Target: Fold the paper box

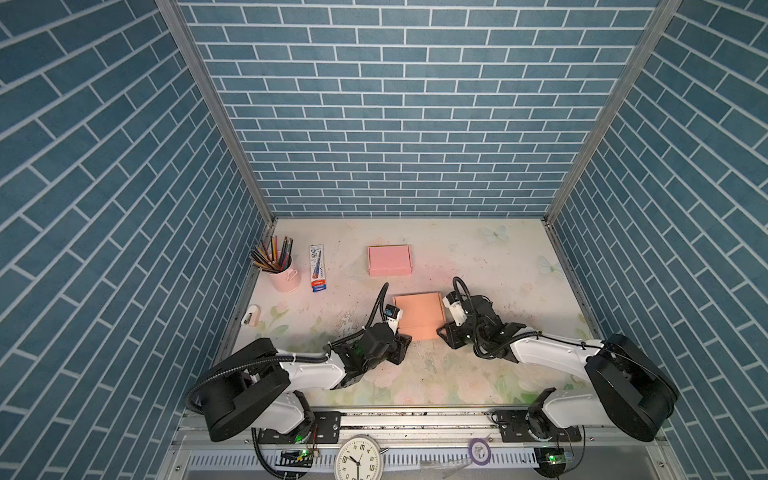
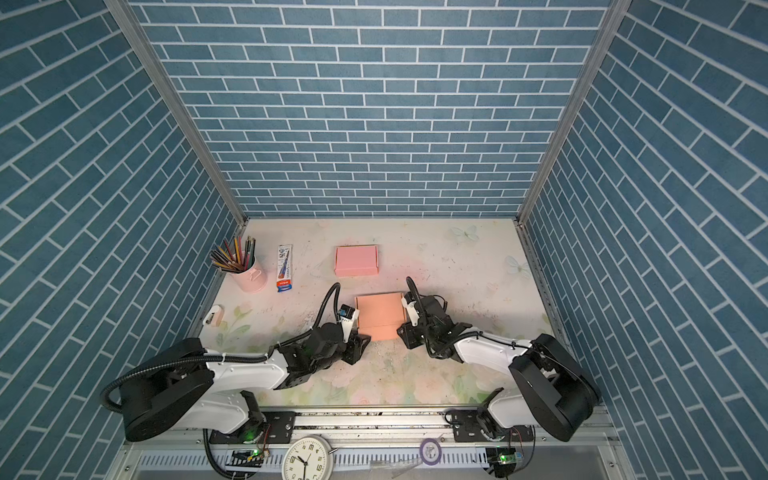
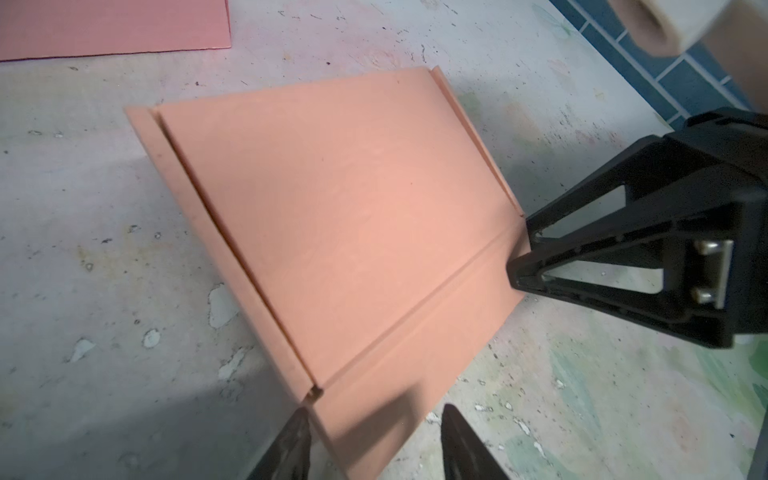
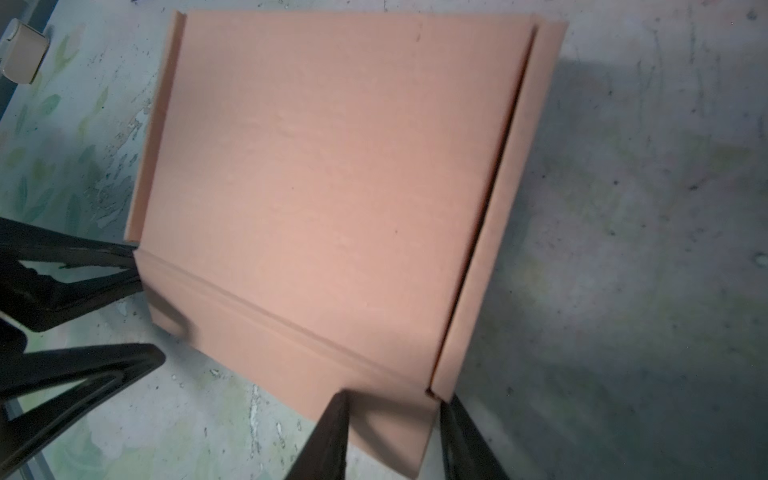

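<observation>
Mid-table, between the two arms, the salmon paper box (image 1: 417, 313) (image 2: 380, 311) stands on the table (image 1: 478, 266), already folded up into a box shape.

Both top views: left end effector (image 1: 405, 345) sits at the box's near-left corner and right end effector (image 1: 441, 336) at its near-right corner. Finger gaps are too small to read from up here. These views alone show the surroundings:
- a closed pink box (image 1: 389, 260) farther back, well apart
- a pink pencil cup (image 1: 284, 274) and a pen packet (image 1: 318, 268) at back left
- a clock (image 1: 357, 459) on the front rail

Left wrist view: adds crease detail on the box (image 3: 332, 216). It has a wide centre panel, a narrow strip along each side and a creased flap along the near edge. The left fingers (image 3: 291, 449) stand apart, with a corner of the near flap between them. This view also gives a side look at the right end effector (image 3: 519, 253). Its jaws are parted, tips at the flap's other end. A corner of the pink box shows at the frame edge.

Right wrist view: right fingers (image 4: 328, 436) are apart, straddling their flap corner. The left end effector (image 4: 149, 307) shows opposite, jaws spread. One tip touches the notch beside the flap; the other is clear of the card. Whether either pair presses on the card, I cannot tell. Only this view catches a small white item (image 4: 23, 52) at the table edge close up.
</observation>
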You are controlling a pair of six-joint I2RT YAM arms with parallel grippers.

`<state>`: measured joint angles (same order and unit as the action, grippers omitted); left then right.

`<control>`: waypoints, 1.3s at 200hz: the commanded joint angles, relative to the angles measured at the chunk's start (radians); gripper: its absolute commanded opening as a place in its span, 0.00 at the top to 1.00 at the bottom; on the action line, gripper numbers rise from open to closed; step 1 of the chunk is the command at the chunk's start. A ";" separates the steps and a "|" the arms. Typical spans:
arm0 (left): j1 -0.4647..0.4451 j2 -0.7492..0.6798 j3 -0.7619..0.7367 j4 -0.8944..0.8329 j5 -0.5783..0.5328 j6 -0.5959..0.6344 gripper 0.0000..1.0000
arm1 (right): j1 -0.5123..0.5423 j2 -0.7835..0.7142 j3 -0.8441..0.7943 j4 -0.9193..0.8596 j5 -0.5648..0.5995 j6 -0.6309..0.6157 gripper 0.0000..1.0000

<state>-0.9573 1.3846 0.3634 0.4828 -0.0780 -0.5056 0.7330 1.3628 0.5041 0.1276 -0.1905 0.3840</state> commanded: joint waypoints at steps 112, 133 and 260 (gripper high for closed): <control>-0.006 -0.039 0.025 -0.037 -0.007 -0.042 0.45 | 0.011 -0.021 0.029 -0.037 0.020 -0.006 0.62; 0.019 -0.055 0.007 -0.025 0.035 -0.054 0.44 | 0.011 -0.010 0.031 -0.036 0.020 -0.007 0.62; 0.193 -0.037 0.128 -0.121 0.110 -0.028 0.42 | 0.011 0.005 0.028 -0.020 0.018 -0.002 0.62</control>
<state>-0.8085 1.3060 0.4217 0.4030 0.0242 -0.5468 0.7387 1.3582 0.5098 0.1097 -0.1833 0.3843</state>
